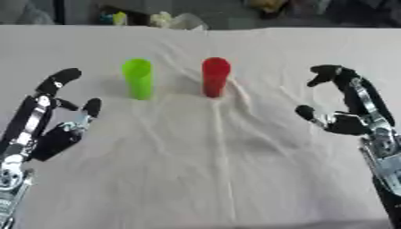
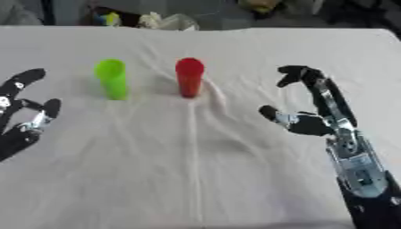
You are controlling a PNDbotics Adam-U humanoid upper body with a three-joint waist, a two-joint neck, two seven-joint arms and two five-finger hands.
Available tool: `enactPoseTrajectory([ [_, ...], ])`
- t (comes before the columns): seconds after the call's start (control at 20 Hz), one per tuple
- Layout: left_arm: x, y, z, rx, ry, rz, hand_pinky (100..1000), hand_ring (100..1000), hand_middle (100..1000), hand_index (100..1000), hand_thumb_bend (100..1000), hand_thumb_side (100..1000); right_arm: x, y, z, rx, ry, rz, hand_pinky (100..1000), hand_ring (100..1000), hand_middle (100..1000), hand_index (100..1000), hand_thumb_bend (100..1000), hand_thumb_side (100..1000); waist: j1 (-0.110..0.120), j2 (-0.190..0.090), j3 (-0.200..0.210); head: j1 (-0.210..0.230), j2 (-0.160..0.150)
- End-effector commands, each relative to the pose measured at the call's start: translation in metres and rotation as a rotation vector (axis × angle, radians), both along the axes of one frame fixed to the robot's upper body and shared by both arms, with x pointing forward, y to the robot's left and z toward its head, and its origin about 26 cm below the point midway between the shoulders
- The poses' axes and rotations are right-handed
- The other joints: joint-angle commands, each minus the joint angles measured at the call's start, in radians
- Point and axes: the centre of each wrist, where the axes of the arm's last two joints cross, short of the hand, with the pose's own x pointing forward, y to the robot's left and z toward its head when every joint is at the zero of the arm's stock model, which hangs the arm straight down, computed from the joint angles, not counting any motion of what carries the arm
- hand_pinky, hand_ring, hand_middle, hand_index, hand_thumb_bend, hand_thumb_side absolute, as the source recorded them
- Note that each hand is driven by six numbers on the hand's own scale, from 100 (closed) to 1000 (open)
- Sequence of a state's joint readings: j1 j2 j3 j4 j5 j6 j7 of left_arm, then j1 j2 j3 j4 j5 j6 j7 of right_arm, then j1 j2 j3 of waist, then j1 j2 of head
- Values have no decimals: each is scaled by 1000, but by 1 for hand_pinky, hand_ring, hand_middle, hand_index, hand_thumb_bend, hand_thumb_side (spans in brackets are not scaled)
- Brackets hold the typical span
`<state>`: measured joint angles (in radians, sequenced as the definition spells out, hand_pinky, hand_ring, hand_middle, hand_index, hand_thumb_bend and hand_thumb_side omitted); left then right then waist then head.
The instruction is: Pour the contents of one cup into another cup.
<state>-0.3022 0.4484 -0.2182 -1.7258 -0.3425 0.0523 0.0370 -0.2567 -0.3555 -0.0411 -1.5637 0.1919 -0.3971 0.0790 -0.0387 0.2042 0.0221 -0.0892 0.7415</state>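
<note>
Both cups stand upright near mid-table, the green cup (image 1: 138,78) just left of the red cup (image 1: 215,76). The left hand (image 1: 61,132) and right hand (image 2: 307,121) hover with fingers spread, holding nothing. The wrinkled cloth (image 1: 211,156) could tip a nudged cup (contents probably unseen from here).

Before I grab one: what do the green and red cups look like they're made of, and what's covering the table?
Green cup: probably plastic, with uniform bright colour and a smooth matte look. Red cup: likely the same, solid colour with no visible pattern. Table cover: white cloth, judging by its soft creases and folds. Neither cup's contents can be seen.
</note>
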Motion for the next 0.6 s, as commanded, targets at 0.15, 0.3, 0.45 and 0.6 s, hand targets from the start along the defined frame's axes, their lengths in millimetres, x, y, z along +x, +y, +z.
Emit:
enactPoseTrajectory([
  [0.15, 22, 7, 2, 40, 10, 43, 630, 1000, 926, 935, 466, 737, 3, 0, 9, -8, -22, 15, 898, 635, 538, 777, 680, 439, 2, -11, -8, 2, -22],
  [0.3, 37, 10, -1, 77, 20, 57, 628, 1000, 922, 934, 501, 737, 3, 1, 8, -8, -20, 21, 898, 634, 537, 777, 680, 440, 2, -9, -16, 2, -29],
  [0.45, 50, 14, -4, 103, 33, 77, 626, 1000, 920, 933, 497, 747, 3, 3, 8, -9, -19, 29, 898, 634, 537, 777, 680, 439, 1, -7, -22, 3, -33],
  [0.6, 62, 19, -5, 122, 38, 103, 625, 1000, 916, 933, 503, 748, 4, 4, 9, -10, -20, 37, 898, 634, 537, 777, 680, 441, 0, -5, -32, 8, -38],
])
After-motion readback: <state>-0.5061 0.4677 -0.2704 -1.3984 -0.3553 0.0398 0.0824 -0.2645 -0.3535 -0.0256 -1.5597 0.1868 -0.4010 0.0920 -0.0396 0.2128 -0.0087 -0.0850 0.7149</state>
